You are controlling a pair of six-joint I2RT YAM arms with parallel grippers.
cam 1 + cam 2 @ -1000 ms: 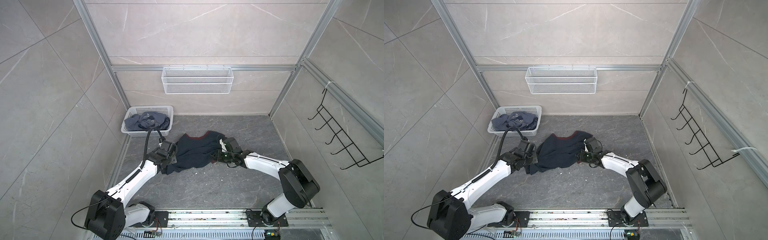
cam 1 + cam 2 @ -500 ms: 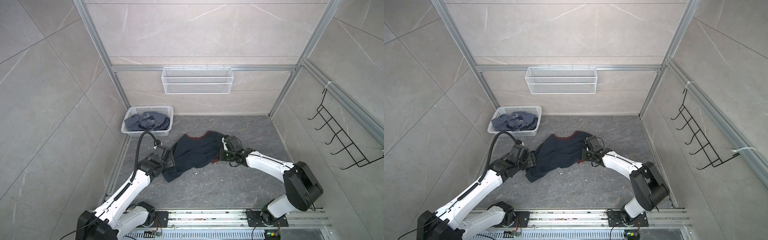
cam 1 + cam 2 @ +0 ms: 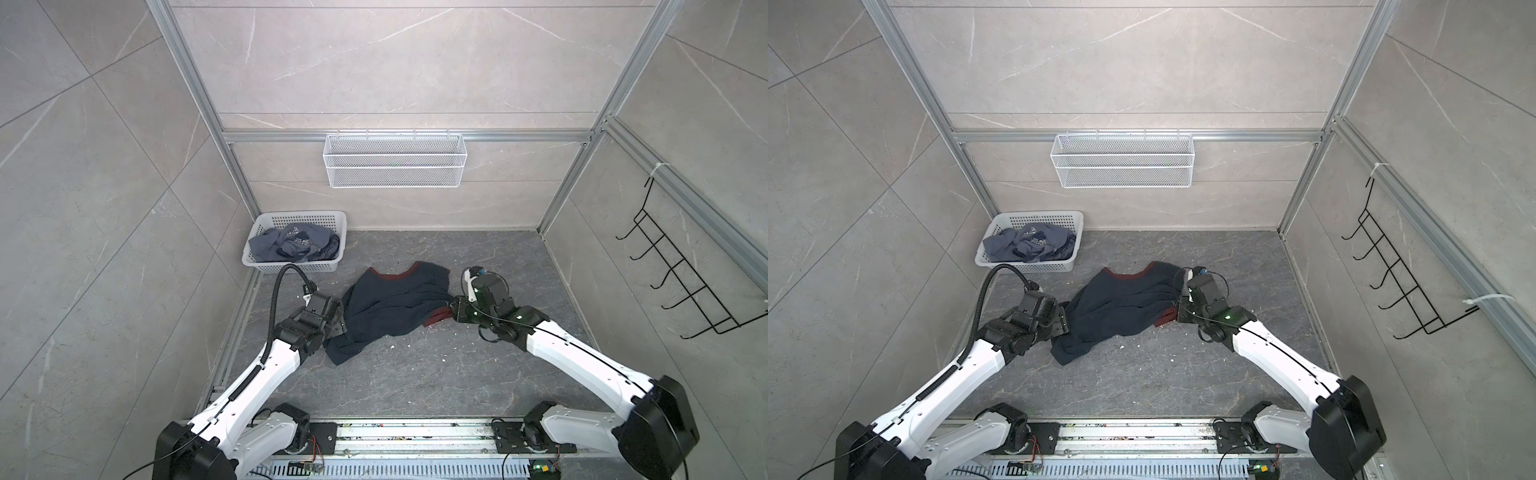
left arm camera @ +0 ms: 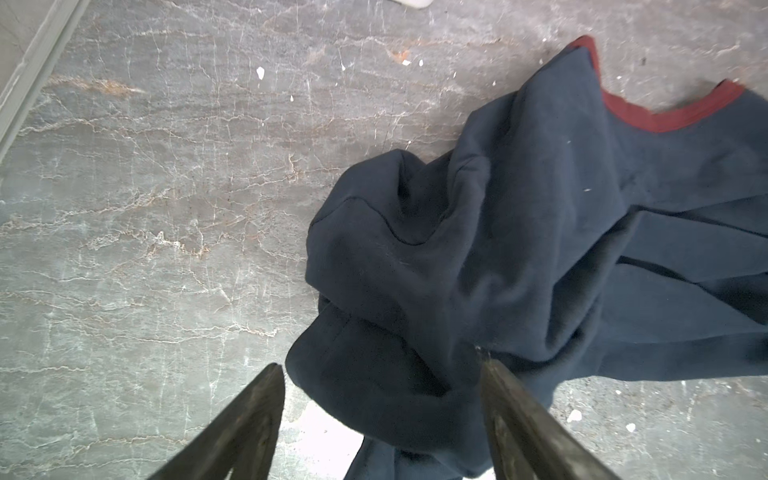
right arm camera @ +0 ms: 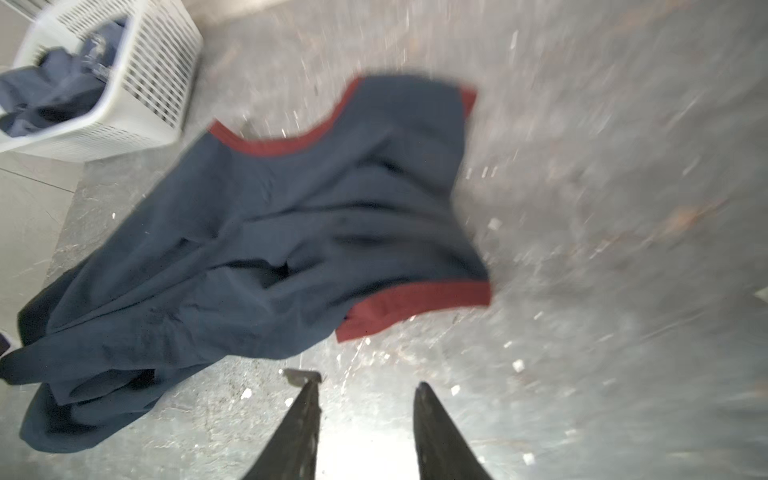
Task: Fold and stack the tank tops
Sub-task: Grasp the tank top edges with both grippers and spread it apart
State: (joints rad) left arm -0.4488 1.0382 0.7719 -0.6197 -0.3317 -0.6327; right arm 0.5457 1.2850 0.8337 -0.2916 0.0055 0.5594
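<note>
Well, the navy tank top [image 3: 395, 307] lies crumpled on the dark marbled tabletop [image 3: 415, 374], spread between the two arms in both top views. Its red-trimmed neckline points toward the back wall and a bunched end trails toward the near left.

The left gripper [image 4: 382, 368] sits at the left edge of the cloth with its jaws spread wide. In the left wrist view a thick fold of the navy tank top [image 4: 498, 249] lies in the gap between them. One finger [image 4: 492, 374] touches the fabric and the other [image 4: 272, 376] stands over bare stone just beside it, so nothing is clamped.

The right gripper [image 5: 368, 380] is low at the opposite edge, near a red band [image 5: 415, 305] of trim. The right wrist view is smeared, yet it shows the jaws partly apart, only bare surface between them, and the tips just short of the cloth.

The blue-grey tank top [image 3: 293, 245] is heaped unfolded in the white basket [image 3: 299, 216] at the back left corner, well apart from the navy one.
</note>
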